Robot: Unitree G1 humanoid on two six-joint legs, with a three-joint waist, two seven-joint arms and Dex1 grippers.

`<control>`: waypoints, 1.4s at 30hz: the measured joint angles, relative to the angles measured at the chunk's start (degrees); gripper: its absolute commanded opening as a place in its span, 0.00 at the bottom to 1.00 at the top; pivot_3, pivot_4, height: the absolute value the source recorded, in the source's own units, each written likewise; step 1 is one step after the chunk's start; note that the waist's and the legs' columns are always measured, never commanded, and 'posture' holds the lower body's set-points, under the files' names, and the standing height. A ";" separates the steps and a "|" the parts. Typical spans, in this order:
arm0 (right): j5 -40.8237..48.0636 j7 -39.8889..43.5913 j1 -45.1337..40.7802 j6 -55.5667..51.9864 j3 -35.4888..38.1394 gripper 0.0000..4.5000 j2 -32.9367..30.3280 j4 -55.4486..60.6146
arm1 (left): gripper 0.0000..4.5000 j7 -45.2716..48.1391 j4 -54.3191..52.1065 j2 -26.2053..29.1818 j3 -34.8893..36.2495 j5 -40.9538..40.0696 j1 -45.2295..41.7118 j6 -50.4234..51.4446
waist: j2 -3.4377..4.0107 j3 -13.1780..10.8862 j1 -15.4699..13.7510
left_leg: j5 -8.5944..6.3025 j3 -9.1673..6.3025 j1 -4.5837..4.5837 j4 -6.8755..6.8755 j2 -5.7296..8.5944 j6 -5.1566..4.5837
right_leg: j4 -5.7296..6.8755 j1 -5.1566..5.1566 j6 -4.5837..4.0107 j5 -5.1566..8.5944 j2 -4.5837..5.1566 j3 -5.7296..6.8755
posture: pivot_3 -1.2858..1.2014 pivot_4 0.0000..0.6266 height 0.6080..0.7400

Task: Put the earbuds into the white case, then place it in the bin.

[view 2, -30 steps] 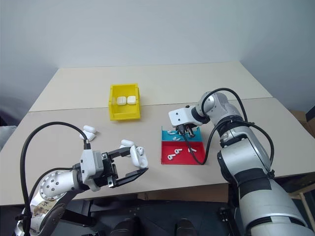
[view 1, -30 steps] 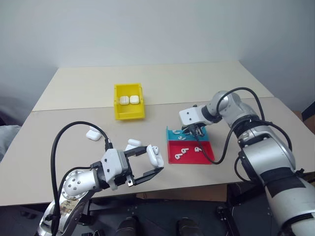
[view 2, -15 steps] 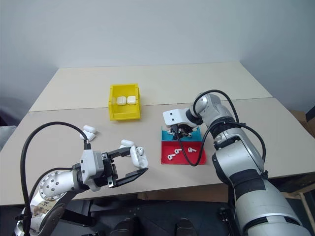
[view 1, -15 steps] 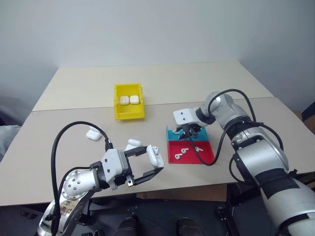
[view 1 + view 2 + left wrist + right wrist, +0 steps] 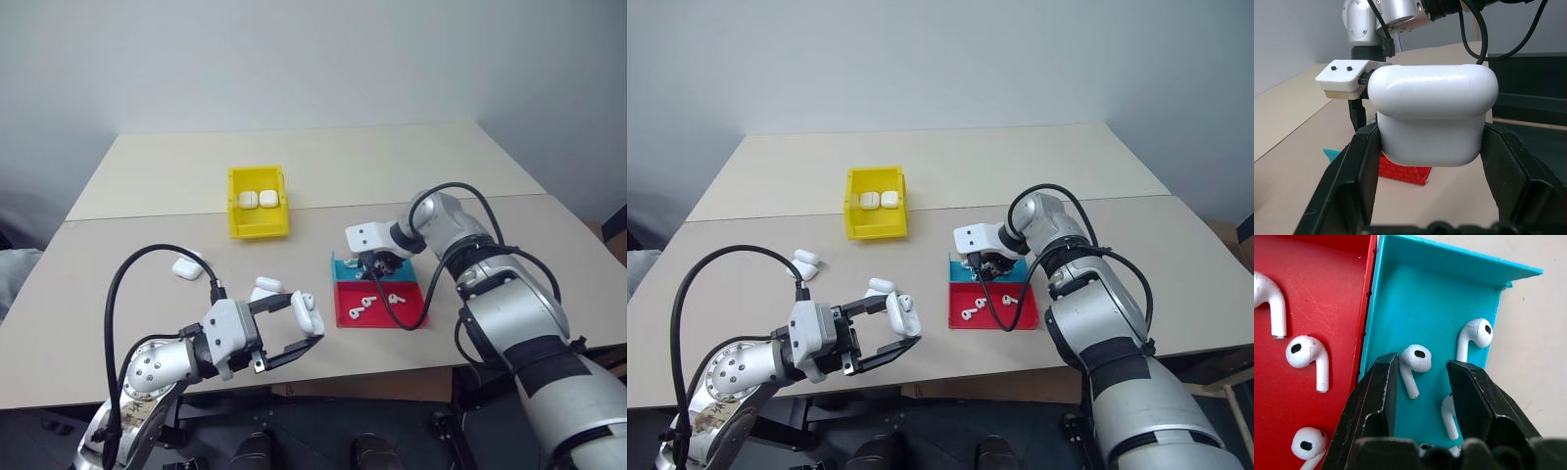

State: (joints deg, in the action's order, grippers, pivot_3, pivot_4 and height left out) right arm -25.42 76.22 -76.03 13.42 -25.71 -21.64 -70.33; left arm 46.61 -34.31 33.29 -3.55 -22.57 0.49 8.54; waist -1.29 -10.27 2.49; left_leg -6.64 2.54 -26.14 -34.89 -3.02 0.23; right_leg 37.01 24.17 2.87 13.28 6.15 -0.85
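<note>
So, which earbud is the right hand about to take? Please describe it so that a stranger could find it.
Look at the teal tray beside the red tray, near the table's front edge. The right hand hangs over it, fingers open. The earbud lies between those fingers, while the other earbuds in this tray lie outside them.

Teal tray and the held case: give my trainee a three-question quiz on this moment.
1. True or false: the left gripper is shut on a white case.
2. How many cases lie in the yellow bin? A) none B) two C) four
3. Which tray holds the earbud between the right gripper's open fingers?

Key
1. True; the case is clamped above the table.
2. B
3. The teal tray, not the red tray.
</note>
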 measured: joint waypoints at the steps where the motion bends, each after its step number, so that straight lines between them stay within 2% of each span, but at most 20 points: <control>1: -0.01 0.00 0.00 0.01 -0.01 0.46 0.00 0.00 | 0.61 0.01 0.00 0.00 0.00 0.02 0.00 -0.01 | 0.00 0.00 0.00 | 0.00 0.00 0.00 0.00 0.00 0.00 | 0.00 0.00 0.00 0.00 0.00 0.00 | 0.52 0.24 1.00; 8: -0.29 -0.04 0.00 0.94 -0.30 0.46 0.00 -0.01 | 0.61 0.02 0.00 -0.03 -0.03 0.17 0.00 -0.10 | 0.00 0.00 0.01 | 0.00 0.00 0.00 -0.01 0.00 0.00 | 0.00 0.00 0.00 0.00 0.00 0.00 | 0.52 0.24 1.00; 12: -0.29 0.25 0.01 1.20 -0.39 0.26 0.00 -0.09 | 0.61 0.01 0.00 -0.06 -0.03 0.23 0.04 -0.12 | 0.00 0.00 0.01 | 0.00 0.00 0.00 0.00 0.00 0.01 | 0.00 0.00 0.00 0.00 0.00 0.00 | 0.52 0.24 1.00; 28: -0.19 0.29 0.05 1.58 -0.33 0.26 -0.01 -0.06 | 0.61 0.01 -0.38 -0.12 -0.03 0.25 0.25 -0.34 | 0.00 0.00 0.02 | 0.00 0.00 0.00 0.00 0.00 0.01 | 0.00 0.00 0.00 0.00 0.00 0.00 | 0.52 0.24 1.00; 32: 1.89 1.39 0.04 1.42 1.61 0.26 -0.59 1.00 | 0.61 0.09 -0.37 -0.13 -0.03 0.23 0.20 -0.72 | 0.00 0.00 0.00 | 0.00 0.00 0.00 0.00 0.00 0.01 | 0.00 0.00 0.00 0.00 0.00 0.00 | 0.52 0.24 1.00; 37: 7.01 3.37 0.72 -1.60 6.46 0.26 -3.68 8.93 | 0.61 0.21 -0.17 -0.34 0.02 0.09 -1.06 -0.76 | 0.00 0.00 -0.08 | -0.01 -0.01 -0.01 0.00 0.00 0.01 | 0.00 0.00 0.00 0.00 0.00 0.00 | 0.52 0.24 1.00; 41: 14.00 3.82 5.57 -9.39 12.41 0.26 -6.45 23.26 | 0.61 0.34 1.09 -1.07 0.23 -0.24 -3.44 -0.82 | 0.00 0.00 -0.45 | -0.01 -0.02 -0.01 -0.03 0.00 0.01 | -0.01 -0.02 0.01 0.01 0.00 0.00 | 0.52 0.24 1.00; 42: 17.07 4.24 8.43 -14.02 14.70 0.26 -7.54 30.24 | 0.61 0.47 1.59 -1.16 0.18 -0.54 -4.58 -0.69 | -0.01 0.00 -0.69 | 0.00 -0.03 -0.04 -0.03 0.00 0.01 | -0.02 -0.02 0.01 0.01 0.00 0.00 | 0.52 0.24 1.00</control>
State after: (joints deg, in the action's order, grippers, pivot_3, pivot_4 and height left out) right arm -8.35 80.46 -67.59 -0.60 -11.01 -29.18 -40.10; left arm 47.08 -32.72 32.13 -3.37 -23.11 -4.09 7.86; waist -1.30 -10.26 1.79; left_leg -6.64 2.51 -26.17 -34.91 -3.03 0.24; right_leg 37.00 24.15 2.89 13.28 6.15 -0.85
